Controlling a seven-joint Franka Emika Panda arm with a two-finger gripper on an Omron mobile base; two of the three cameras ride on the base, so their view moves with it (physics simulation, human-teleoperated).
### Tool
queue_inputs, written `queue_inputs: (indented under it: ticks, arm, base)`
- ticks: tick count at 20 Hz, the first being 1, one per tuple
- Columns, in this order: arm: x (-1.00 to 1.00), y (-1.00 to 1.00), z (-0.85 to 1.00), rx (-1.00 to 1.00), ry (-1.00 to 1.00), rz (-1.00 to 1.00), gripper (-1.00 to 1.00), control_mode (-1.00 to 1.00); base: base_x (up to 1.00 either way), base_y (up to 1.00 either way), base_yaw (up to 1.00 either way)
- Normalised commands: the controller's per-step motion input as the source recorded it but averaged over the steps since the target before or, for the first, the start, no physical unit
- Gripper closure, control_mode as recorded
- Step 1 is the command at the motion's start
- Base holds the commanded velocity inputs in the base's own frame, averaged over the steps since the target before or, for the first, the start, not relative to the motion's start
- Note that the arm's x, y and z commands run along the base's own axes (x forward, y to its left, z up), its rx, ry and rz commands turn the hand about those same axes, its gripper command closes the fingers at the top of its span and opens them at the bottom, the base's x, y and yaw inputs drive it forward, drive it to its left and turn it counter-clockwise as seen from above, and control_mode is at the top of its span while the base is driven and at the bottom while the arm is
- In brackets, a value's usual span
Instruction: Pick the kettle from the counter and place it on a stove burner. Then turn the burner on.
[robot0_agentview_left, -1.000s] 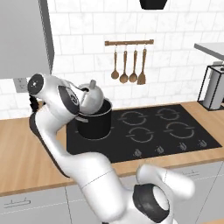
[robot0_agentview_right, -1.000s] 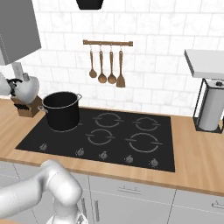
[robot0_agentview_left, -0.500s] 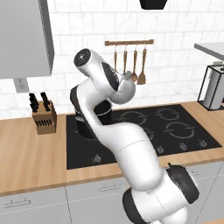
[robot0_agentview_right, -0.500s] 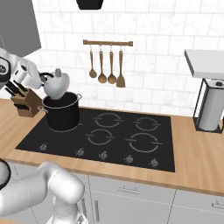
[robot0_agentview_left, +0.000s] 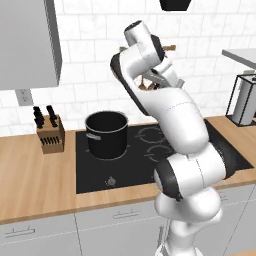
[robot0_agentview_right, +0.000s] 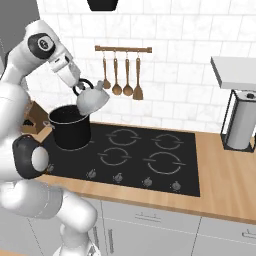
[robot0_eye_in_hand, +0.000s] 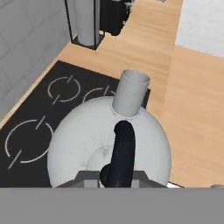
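The silver-grey kettle (robot0_agentview_right: 93, 98) hangs in the air, tilted, just above and right of the black pot (robot0_agentview_right: 70, 128). My gripper (robot0_agentview_right: 80, 86) is shut on its black arched handle (robot0_eye_in_hand: 123, 146). In the hand view the kettle (robot0_eye_in_hand: 78, 144) lies close below the gripper (robot0_eye_in_hand: 114, 176), its spout (robot0_eye_in_hand: 131, 92) pointing away. Ring-marked stove burners (robot0_agentview_right: 124, 136) (robot0_agentview_right: 162, 163) lie in the black glass to the kettle's right, and two more burner rings (robot0_eye_in_hand: 65, 88) (robot0_eye_in_hand: 25, 138) show beside the dome. The wood-grain counter (robot0_agentview_right: 225, 185) borders the cooktop. In the left base view my arm covers the kettle.
The tall black pot (robot0_agentview_left: 106, 133) stands on the back left burner. A knife block (robot0_agentview_left: 50, 135) sits on the counter left of the stove. Wooden utensils (robot0_agentview_right: 122, 75) hang on the wall rail. A paper towel holder (robot0_agentview_right: 241, 125) stands at the right, and knobs (robot0_agentview_right: 118, 177) line the cooktop's front.
The arm has swung to the right with the kettle in its grip, from the far left by the knife block, over the pot, to the pot's right side. The pot has not moved.
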Motion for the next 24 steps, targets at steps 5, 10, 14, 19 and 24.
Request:
queue_inputs:
  ticks: [5, 10, 14, 19, 24]
  arm:
    - [0.01, -1.00, -0.46, 0.18, 0.07, -0.14, 1.00, -1.00]
    - [0.00, -1.00, -1.00, 0.20, 0.00, -0.06, 1.00, -1.00]
    - [-0.03, -1.00, -0.96, 0.16, -0.01, -0.03, 1.00, -1.00]
    - [0.01, -1.00, -0.50, 0.06, -0.11, 0.00, 1.00, -1.00]
    - [0.22, -0.62, -0.33, 0.00, -0.16, 0.07, 1.00, -1.00]
  base:
    - [0.00, 0.00, 0.00]
    - [0.00, 0.00, 0.00]
    - [0.00, 0.00, 0.00]
    - [0.00, 0.00, 0.00]
    - [0.00, 0.00, 0.00]
